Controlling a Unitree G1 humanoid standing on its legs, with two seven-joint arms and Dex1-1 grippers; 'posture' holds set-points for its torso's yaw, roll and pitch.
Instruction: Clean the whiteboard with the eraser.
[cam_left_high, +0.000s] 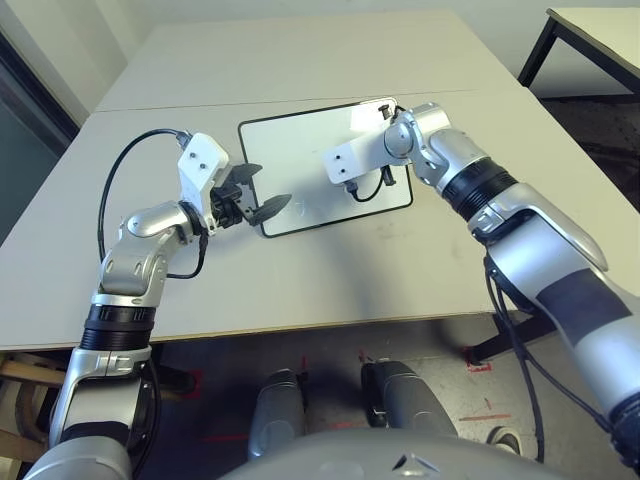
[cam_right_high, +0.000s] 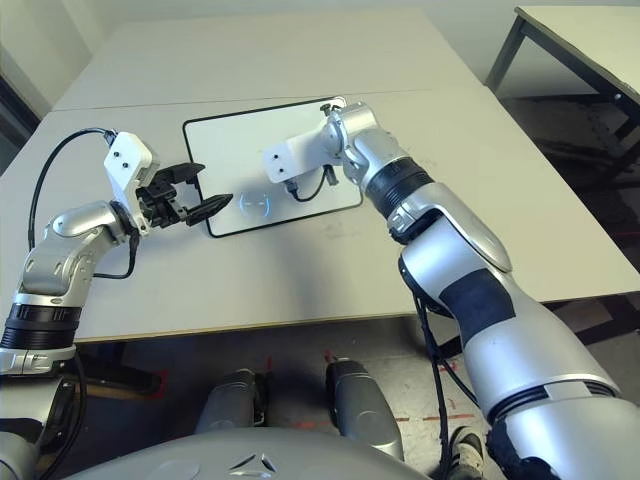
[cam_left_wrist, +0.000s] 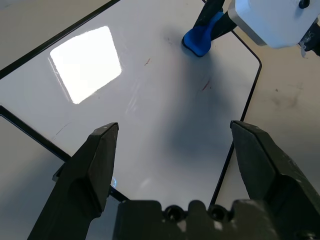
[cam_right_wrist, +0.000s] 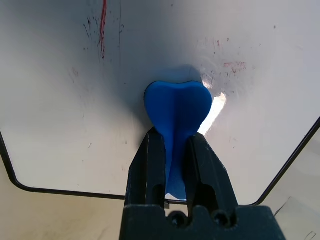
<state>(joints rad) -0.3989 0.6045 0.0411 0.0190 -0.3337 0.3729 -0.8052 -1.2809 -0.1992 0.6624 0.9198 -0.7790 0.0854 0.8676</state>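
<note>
Wiping red marks (cam_right_wrist: 103, 27) off: blue eraser (cam_right_wrist: 177, 107) best kept flat on whiteboard (cam_left_high: 290, 150), pinched by right gripper (cam_right_wrist: 172, 137) over board's right part. Left gripper (cam_left_wrist: 175, 125) spread wide, empty near left edge, best kept clear.

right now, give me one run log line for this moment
right gripper: closed on eraser | eraser: over whiteboard | red marks: remain | left gripper: open, empty
</note>
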